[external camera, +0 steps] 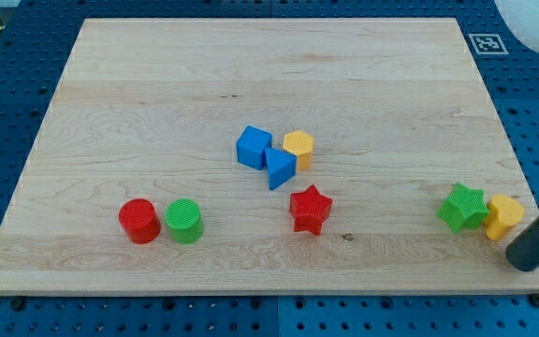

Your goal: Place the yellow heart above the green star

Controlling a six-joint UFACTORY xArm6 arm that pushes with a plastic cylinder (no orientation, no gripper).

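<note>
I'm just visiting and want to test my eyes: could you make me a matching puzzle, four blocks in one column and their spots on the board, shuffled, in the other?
Blocks:
1. green star
2. red cylinder
3. red star
4. yellow hexagon

Places:
A. touching the blue blocks, mid-board
B. beside the yellow heart, near my tip
C. left of the green cylinder
D. alone, below the blue blocks

Pairs: 1-B, 2-C, 3-D, 4-A
</note>
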